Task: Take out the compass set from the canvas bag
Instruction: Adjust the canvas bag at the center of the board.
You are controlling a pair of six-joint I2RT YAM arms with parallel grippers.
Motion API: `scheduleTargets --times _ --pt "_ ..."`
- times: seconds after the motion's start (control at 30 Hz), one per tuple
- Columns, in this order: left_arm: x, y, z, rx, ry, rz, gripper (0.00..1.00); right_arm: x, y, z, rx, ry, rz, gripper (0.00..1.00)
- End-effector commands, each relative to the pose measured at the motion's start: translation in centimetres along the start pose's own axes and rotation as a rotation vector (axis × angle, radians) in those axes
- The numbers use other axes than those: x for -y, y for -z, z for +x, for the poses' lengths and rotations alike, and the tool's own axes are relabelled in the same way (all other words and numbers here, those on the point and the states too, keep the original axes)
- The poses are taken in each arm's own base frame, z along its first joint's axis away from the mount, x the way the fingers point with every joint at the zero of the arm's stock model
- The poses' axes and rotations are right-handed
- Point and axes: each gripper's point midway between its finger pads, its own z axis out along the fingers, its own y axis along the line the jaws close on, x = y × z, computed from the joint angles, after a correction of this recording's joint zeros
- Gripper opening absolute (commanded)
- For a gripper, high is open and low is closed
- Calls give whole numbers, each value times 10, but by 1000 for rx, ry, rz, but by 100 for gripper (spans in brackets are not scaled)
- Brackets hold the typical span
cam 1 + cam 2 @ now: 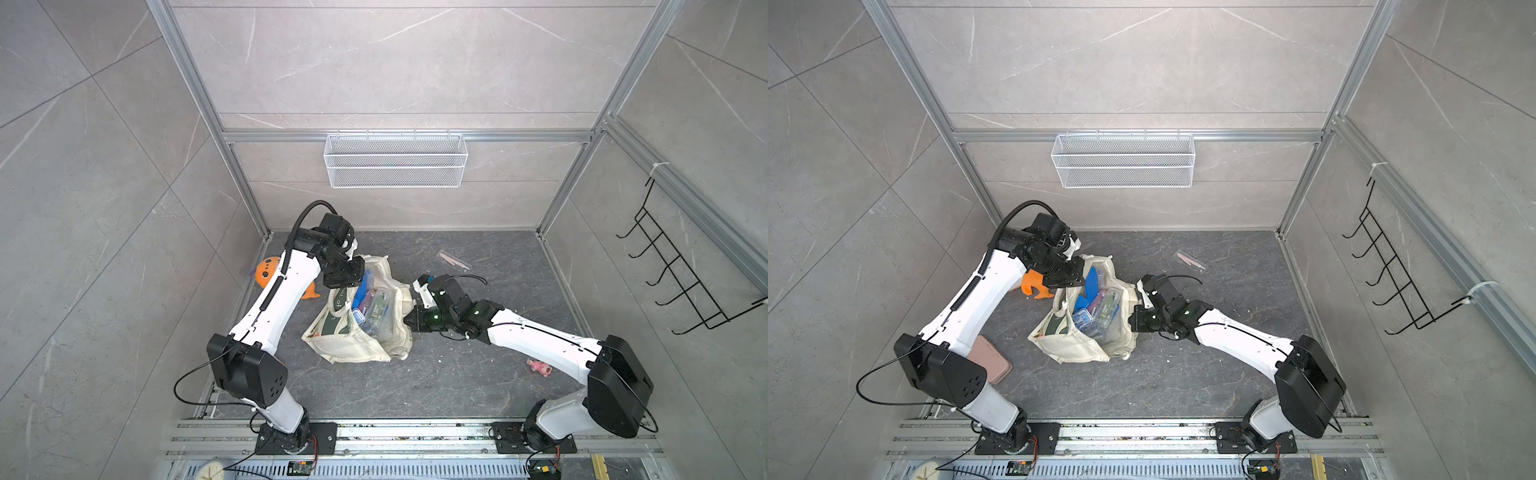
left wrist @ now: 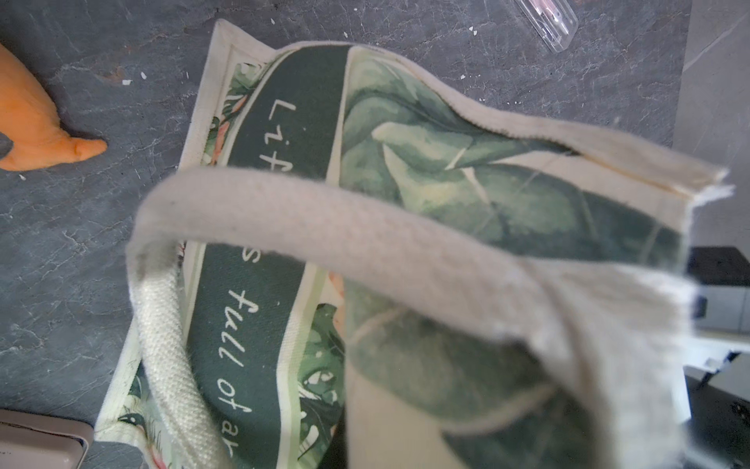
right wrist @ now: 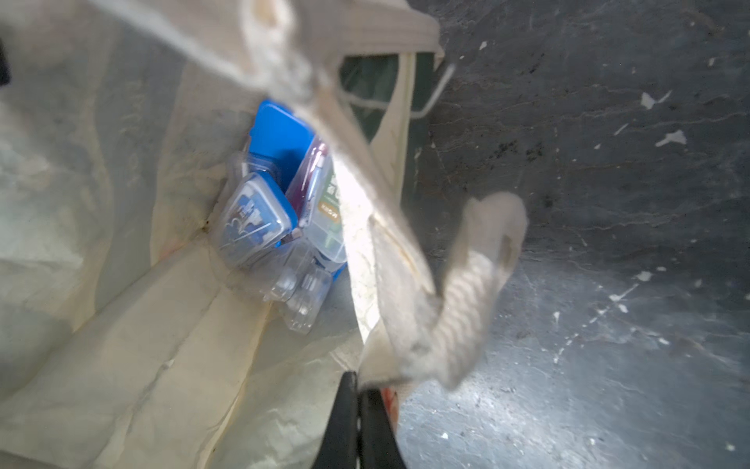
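Canvas bag [image 1: 349, 351] — soft, creased, cream-white

Plastic boxes [image 1: 372, 309] inside the canvas bag [image 1: 353, 347] on the table [image 1: 457, 374]; toy [image 1: 266, 272] left of it.

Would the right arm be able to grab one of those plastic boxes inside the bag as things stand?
Probably not yet. The right arm has its jaws shut on the rim of the canvas bag, holding it open. The plastic boxes lie exposed inside, but it would have to let go first.
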Motion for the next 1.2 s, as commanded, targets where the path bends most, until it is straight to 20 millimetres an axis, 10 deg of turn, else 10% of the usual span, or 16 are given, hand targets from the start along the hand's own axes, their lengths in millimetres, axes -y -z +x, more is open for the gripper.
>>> scheduleTargets --times 0.0,0.73,1.17 --pt "25 23 -22 98 -82 84 0 -16 4 2 53 11 -4 0" --pt "43 15 20 202 -318 69 0 -46 -15 43 66 29 -13 1" --pt "34 19 27 218 -308 41 0 -30 22 32 139 -36 92 34"
